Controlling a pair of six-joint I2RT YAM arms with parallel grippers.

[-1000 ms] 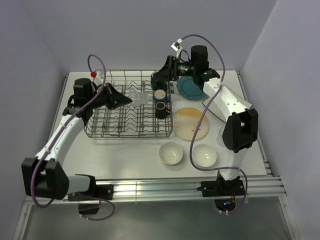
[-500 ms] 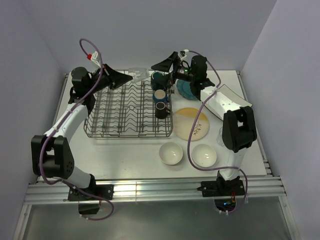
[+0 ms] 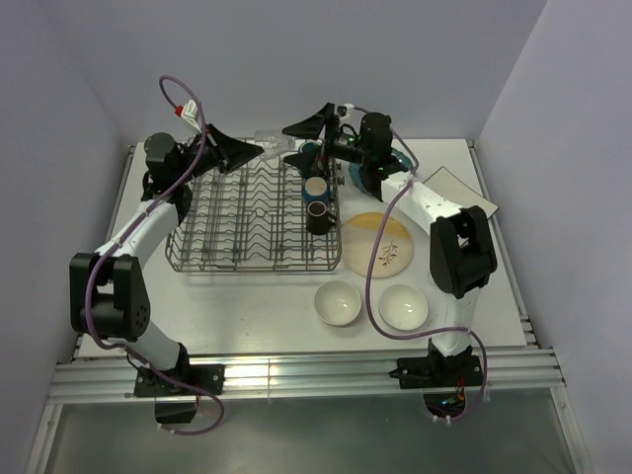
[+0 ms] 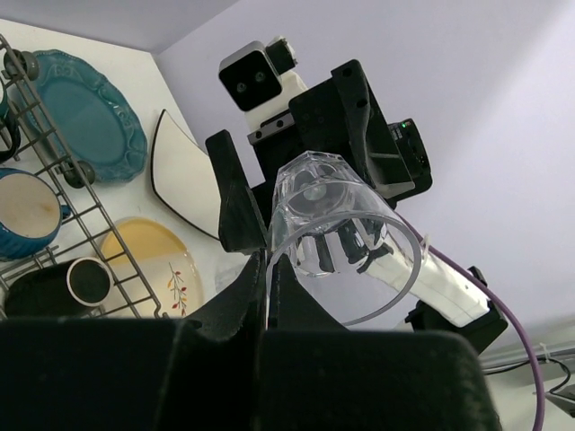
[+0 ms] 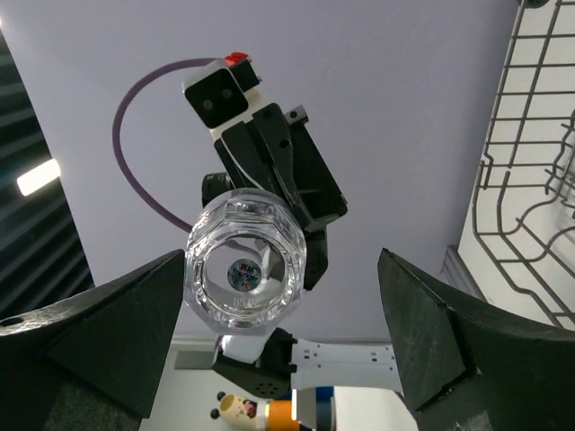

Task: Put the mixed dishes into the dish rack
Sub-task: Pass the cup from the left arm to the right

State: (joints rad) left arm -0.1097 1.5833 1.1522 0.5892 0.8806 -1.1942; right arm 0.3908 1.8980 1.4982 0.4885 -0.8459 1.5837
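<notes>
Left gripper (image 3: 259, 150): black fingers clenched on the rim wall of one clear glass (image 3: 270, 141), held in the air above the far edge of the dish rack (image 3: 247, 227). The glass is smooth, transparent and tapered, with a thick faceted base. Its long axis lies roughly level. The open mouth points back toward the left wrist, and the base points toward the right gripper (image 3: 297, 143).

Right gripper: released, with its two black wedge-shaped jaws spread wide. It faces the glass base-on, and in the right wrist view the glass sits between the jaws. Contact cannot be told.

Dish rack: one rectangular basket of grey metal wire with rows of upright tines, standing on the white desk (image 3: 247, 306). Its long axis runs left to right.

Mugs, three, upside down in a row along the rack's right end:
- teal mug (image 3: 311, 158), farthest
- blue mug (image 3: 316, 188) with a pale bottom, in the middle
- dark mug (image 3: 317, 215), nearest

Plates, three, flat on the desk to the right of the rack:
- teal scalloped plate (image 3: 367, 180), round and partly hidden by the right arm
- white square plate (image 3: 446, 188)
- yellow-cream plate (image 3: 380, 244), round, with a leaf sprig

White bowls, two, round and glossy, mouths up, side by side near the rack's front right corner: left bowl (image 3: 337, 303) and right bowl (image 3: 405, 307).
</notes>
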